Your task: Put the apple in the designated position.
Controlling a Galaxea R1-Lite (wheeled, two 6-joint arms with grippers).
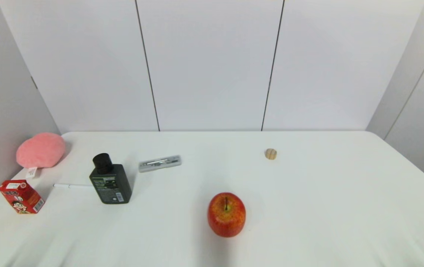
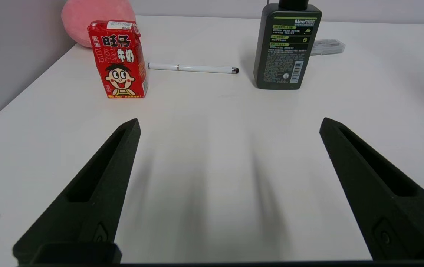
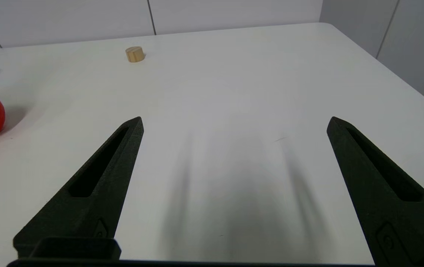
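From the head view, we see the apple (image 1: 226, 214) resting stem-up on the tabletop (image 1: 326, 207), near centre. Our left gripper (image 2: 229, 124) gapes empty, apple unseen. Our right gripper (image 3: 235, 122), fingers released, has it beside, nearer.

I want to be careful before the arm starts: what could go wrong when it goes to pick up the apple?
1. The apple is round and stands free on the table, so a glancing touch from the open right gripper might roll it away.
2. If the open left gripper reaches instead, the dark bottle stands upright near its path and could tip.
3. No marking shows on the white tabletop, so placement may be imprecise.
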